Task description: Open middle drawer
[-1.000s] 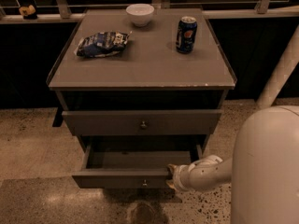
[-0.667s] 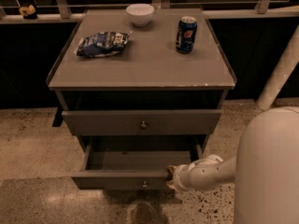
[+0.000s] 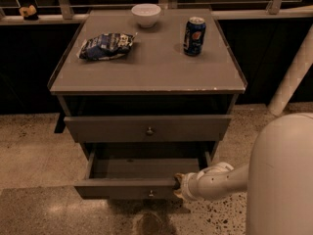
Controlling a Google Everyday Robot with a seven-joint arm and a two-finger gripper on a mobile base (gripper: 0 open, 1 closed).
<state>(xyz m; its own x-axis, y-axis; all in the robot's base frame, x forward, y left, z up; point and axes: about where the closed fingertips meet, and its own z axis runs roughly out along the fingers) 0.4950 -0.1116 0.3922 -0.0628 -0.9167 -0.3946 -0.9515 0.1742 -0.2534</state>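
Note:
The middle drawer is a grey flat-fronted drawer with a small round metal knob. It stands pulled out, and its shallow grey tray shows empty. My gripper is at the right part of the drawer's front panel, against its top edge, with my white arm reaching in from the right. The upper drawer with its own knob sits above, pushed further in. No drawer is below the open one.
On the cabinet top lie a chip bag, a white bowl and a blue soda can. My white body fills the lower right. A white post stands at right. The floor is speckled stone.

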